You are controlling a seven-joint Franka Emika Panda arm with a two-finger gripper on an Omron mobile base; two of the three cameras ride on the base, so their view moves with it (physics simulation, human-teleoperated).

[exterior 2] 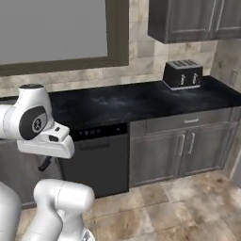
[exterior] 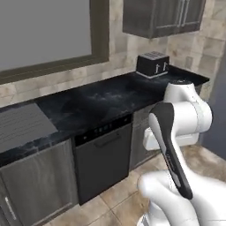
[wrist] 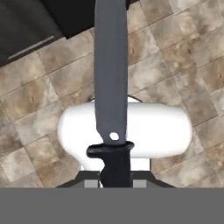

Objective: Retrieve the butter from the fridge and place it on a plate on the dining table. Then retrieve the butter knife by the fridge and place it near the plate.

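Closest in, in the hand view: gripper (wrist: 114,176) pinching the butter knife (wrist: 111,74) by its dark handle (wrist: 115,164), jaws pressed in tight against it. Gripped at the handle end, probably so the blade (wrist: 111,65) runs straight out ahead and clear of the fingers, ready to be laid flat without re-gripping. Hand tipped downward, so the blade hangs over the tiled floor (wrist: 39,100) rather than over any surface; judged a carrying posture, not a placing one.

The knife itself: long, flat, dull grey blade with parallel edges, a small round hole (wrist: 114,136) near its base, then a short black collar flaring wider than the handle just beyond the grip. No bend, no tilt off the gripper's line. Slim and smooth, so likely to pivot if knocked.

Further out, in the base views: arm (exterior: 176,132) folded tight and close to the base, presumably to keep the knife tucked in while travelling. So the knife sits low in front of the base, above the floor, on the near side of the cabinets.

Beyond: black dishwasher (exterior: 103,156) under the wall counter (exterior: 101,99), dark toaster (exterior 2: 182,73) at its far end, a big framed window (exterior: 44,31) and an upper cabinet (exterior 2: 188,19) on the wall behind. Placing near the plate on the dining table judged not yet done.
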